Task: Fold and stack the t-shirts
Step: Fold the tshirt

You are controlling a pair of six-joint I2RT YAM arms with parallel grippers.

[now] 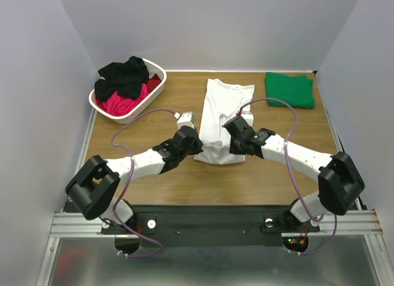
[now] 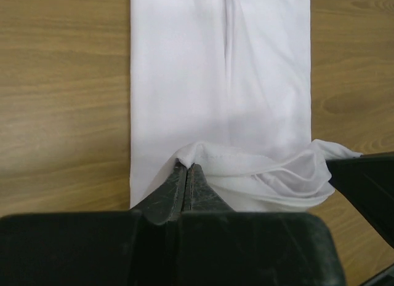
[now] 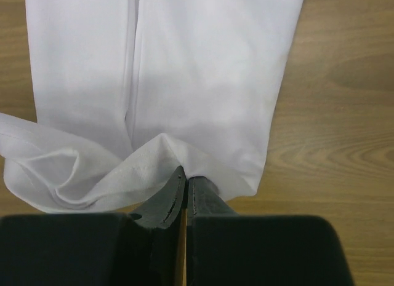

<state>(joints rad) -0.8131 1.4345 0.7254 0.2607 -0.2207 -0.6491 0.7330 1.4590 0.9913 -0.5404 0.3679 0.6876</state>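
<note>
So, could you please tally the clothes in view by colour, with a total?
white t-shirt: 1
green t-shirt: 1
black garment, in basket: 1
red-pink garment, in basket: 1
Total: 4 visible; the basket heap may hide more.

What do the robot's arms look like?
Both arms, the left arm and right arm, are white tubes with chunky black joints. A thin purple cable loops along each. The left gripper and right gripper end in two flat black fingers, like a duck's beak.
</note>
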